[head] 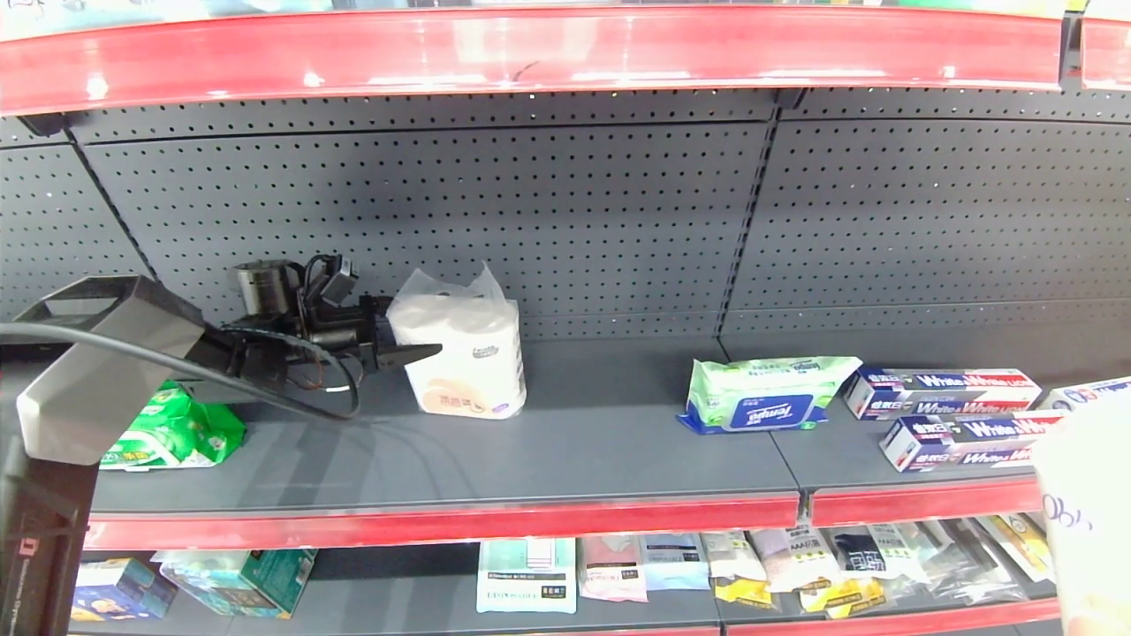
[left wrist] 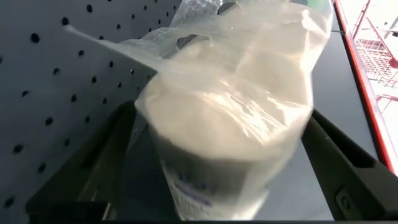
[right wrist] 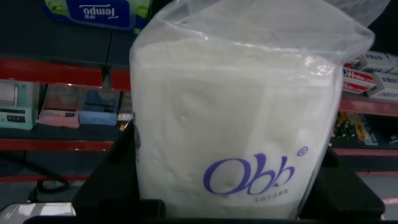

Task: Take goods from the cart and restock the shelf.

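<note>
The left gripper is open around a bagged roll pack, which stands upright on the shelf near the pegboard back panel, roughly midway between the green packs and the wet-wipe pack. The right gripper is pinching a second roll pack in front of the shelf, off to the right, near the toothpaste boxes. The step in hand is judged to be moving the open left gripper further onto the left pack, to grasp or adjust it. Confirm that its base sits flat on the shelf before the jaws close. Keep them open until then so neither finger drags the loose plastic bag. Move straight in along the approach line, because a sideways push could tip the tall, soft pack. Then bring the second roll pack into the bare area between the first pack and the wet-wipe pack, upright, without nudging either neighbour.
</note>
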`<state>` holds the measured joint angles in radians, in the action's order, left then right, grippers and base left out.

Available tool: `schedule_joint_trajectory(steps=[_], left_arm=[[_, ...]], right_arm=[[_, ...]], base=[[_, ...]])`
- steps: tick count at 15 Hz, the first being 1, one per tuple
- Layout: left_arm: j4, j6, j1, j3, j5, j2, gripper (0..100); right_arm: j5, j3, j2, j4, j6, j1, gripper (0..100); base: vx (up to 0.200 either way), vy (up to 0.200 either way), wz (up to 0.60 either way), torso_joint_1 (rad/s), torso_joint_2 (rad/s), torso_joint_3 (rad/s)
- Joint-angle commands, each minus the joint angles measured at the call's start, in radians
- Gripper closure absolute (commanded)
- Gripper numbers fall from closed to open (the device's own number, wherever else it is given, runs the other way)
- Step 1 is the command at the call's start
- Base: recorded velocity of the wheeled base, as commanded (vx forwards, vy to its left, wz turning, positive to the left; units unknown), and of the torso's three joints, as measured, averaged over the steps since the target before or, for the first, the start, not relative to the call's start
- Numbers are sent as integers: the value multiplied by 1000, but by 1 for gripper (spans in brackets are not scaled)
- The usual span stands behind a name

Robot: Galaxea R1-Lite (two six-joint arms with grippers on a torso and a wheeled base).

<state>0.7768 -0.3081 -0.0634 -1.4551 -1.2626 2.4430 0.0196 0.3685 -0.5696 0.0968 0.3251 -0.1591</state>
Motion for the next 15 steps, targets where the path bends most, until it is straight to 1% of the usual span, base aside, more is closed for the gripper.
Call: schedule_joint_trajectory(steps=[1,4,6,13,15], left_arm=[[-2,4,13,-14,-12,16,0],[-5,10,30,-13,-17,19,0],[-5,24,42,-16,-17,24,0],[-4,32,59,-16,-17,24,0],[-4,35,71,-18,-17,24,0]], right_arm=[[0,1,-10,0,2,1,100],[0,1,-10,0,2,0,100],[0,3,-10,0,2,0,100],[-1,0,-10,1,2,1,100],[-1,0,-9,1,2,1,100]], base=[[0,0,0,0,0,0],[0,0,0,0,0,0],[0,0,0,0,0,0],[0,0,0,0,0,0],[0,0,0,0,0,0]])
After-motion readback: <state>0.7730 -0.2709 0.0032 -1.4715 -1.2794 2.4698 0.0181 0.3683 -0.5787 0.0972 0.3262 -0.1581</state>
